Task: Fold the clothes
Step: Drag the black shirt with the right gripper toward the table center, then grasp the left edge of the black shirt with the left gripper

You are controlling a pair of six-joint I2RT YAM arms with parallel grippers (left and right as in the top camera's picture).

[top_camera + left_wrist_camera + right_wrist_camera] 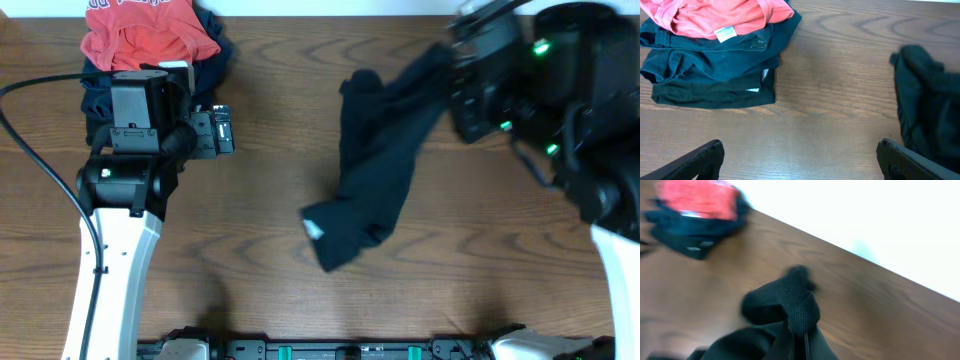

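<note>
1. The left gripper point(222, 131) gapes wide and empty beside the folded pile point(715, 75), with the shirt off to its right.
2. The black shirt point(375, 165) lies mid-table, slanting from near-left to far-right.
3. The right gripper point(464, 70), the farther one, is clamped on the shirt's far-right end.

Overhead looked straight down, far, over whole worktop point(260, 260). Left wrist low, near, faced across it; right wrist higher, blurred. All three shared black shirt point(375, 170), folded stack point(140, 35) upper left.
</note>
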